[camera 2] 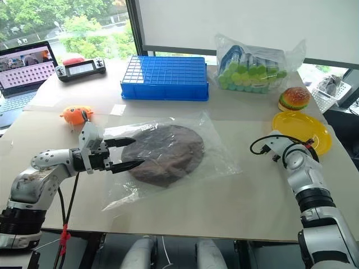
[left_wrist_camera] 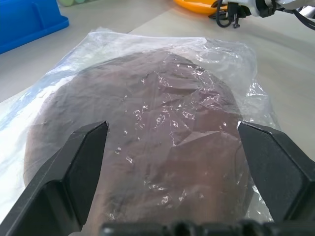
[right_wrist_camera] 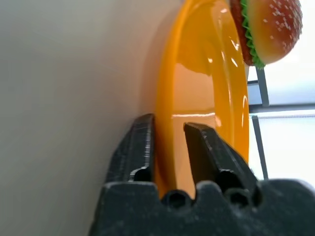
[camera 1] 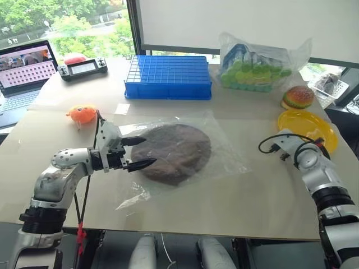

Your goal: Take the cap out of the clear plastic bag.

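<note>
The brown cap (camera 1: 174, 151) lies flat inside the clear plastic bag (camera 1: 224, 159) in the middle of the table. My left gripper (camera 1: 149, 151) is at the bag's left edge, pointing at the cap and open wide, holding nothing. In the left wrist view the cap (left_wrist_camera: 157, 137) lies under crinkled film between the two spread fingers (left_wrist_camera: 74, 162). My right gripper (right_wrist_camera: 170, 125) is far to the right at the yellow plate (camera 1: 305, 124). Its fingers straddle the plate's rim, slightly apart.
A toy burger (camera 1: 298, 97) sits behind the plate. At the back are a blue crate (camera 1: 168, 77) and a puffy bag of green and blue items (camera 1: 255, 67). At the left are an orange toy (camera 1: 83, 114), a controller (camera 1: 83, 68) and a laptop (camera 1: 25, 67).
</note>
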Robot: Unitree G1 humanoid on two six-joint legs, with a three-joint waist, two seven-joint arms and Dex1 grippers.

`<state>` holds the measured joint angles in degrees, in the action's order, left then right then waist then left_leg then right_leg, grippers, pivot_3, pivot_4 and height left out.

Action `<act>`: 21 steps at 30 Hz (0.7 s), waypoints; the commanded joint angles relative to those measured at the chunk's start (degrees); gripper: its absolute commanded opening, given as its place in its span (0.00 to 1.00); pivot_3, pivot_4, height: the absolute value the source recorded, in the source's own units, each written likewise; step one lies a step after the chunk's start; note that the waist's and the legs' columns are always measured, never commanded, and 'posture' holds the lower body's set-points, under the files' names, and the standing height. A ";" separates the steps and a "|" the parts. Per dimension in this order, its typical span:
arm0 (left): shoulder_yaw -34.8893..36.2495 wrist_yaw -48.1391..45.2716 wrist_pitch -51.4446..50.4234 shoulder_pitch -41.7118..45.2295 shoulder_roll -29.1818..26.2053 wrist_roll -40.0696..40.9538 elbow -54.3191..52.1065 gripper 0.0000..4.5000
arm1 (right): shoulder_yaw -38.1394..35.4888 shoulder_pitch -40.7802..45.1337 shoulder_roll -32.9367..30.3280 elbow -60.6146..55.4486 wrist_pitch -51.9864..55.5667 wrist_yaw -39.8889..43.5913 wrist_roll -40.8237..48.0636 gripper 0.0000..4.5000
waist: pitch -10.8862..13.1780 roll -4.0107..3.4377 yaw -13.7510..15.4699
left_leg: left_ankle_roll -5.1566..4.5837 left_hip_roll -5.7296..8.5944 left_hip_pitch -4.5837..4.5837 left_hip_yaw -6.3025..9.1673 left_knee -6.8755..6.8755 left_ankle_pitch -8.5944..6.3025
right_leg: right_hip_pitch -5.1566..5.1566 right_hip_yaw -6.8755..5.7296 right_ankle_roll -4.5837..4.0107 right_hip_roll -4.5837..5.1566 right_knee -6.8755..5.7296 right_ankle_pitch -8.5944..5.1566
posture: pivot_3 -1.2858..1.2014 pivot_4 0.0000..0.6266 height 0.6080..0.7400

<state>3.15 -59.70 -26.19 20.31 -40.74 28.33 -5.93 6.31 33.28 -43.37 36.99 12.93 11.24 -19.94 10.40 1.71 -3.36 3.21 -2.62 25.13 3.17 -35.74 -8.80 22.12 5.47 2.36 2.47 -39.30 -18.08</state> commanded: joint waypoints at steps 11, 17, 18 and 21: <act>0.28 -1.67 0.71 0.36 -1.12 -0.31 -1.48 1.00 | -15.60 -9.70 1.59 -32.67 14.02 14.39 17.95 0.99 | 0.00 -0.02 -0.41 | 0.00 -0.01 -0.03 -0.01 0.01 0.00 | -0.02 0.02 0.00 -0.01 -0.01 0.00 | 0.52 0.24 0.92; -1.08 -3.52 -0.58 0.60 -1.86 -0.08 -2.20 1.00 | -30.11 -10.60 7.16 -60.01 36.90 27.36 57.94 0.99 | 0.08 -0.16 -0.37 | 0.00 -0.02 -0.03 0.03 0.00 0.00 | -0.03 -0.01 0.01 -0.02 -0.07 0.00 | 0.52 0.24 0.92; -1.30 -3.90 -0.87 0.76 -1.94 0.10 -2.31 1.00 | -31.55 -10.94 7.13 -63.13 39.61 28.80 63.92 0.99 | 0.09 -0.16 -0.24 | 0.00 -0.02 -0.01 0.04 0.01 0.00 | -0.03 -0.02 0.01 -0.02 -0.04 -0.01 | 0.52 0.24 0.92; -2.55 -5.29 -1.41 1.42 -2.50 0.09 -2.41 1.00 | -32.90 -13.17 4.02 -67.33 44.71 32.34 74.32 0.99 | 0.09 -0.15 0.31 | -0.03 -0.03 0.01 0.07 0.02 -0.02 | -0.07 -0.07 0.01 -0.02 0.03 -0.01 | 0.52 0.24 0.92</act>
<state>0.93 -63.74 -27.22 20.49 -42.10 28.00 -6.50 -24.07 21.53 -37.09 -27.57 54.13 40.92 47.31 10.50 1.56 -3.05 3.18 -2.64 25.16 3.23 -35.74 -8.82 22.04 5.40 2.37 2.46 -39.25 -18.09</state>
